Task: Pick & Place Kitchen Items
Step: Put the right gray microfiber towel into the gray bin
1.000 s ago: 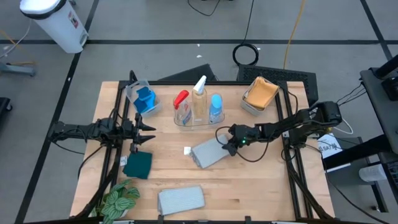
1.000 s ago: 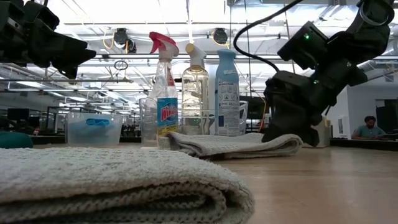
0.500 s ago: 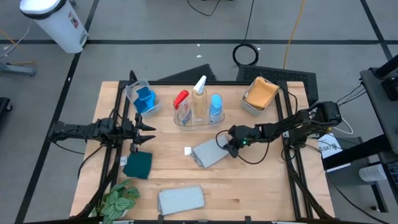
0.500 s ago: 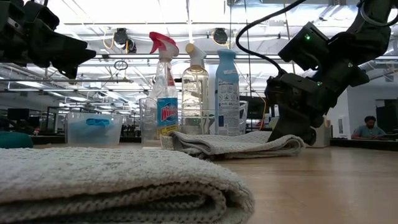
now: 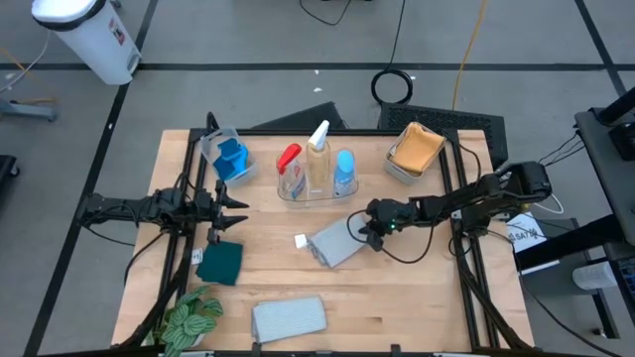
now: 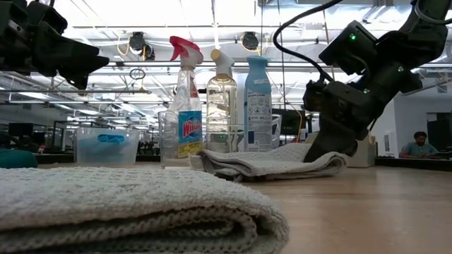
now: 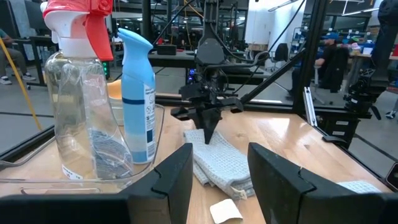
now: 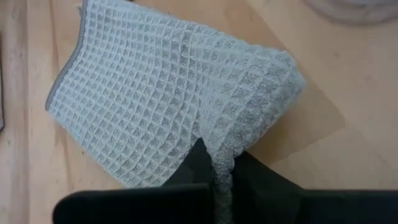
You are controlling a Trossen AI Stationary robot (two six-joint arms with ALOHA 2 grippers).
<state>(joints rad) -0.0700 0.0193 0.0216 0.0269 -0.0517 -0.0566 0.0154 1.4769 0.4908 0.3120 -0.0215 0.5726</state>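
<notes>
Two grey towels lie on the table (image 5: 417, 297), and the right gripper (image 5: 362, 234) pinches one towel (image 5: 332, 244) (the left gripper (image 5: 238, 208) waits half open), with three bottles (image 5: 317, 164) standing behind.

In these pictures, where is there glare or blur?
Low view: the bright ceiling lights glare behind the bottles, and the near towel is blurred. Right wrist view: the towel weave is sharp, but the right hand is a dark blur.

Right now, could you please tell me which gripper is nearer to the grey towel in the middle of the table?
Right. The right gripper is shut on the grey towel at its edge; the left gripper hovers off to the towel's left, apart from it.
</notes>
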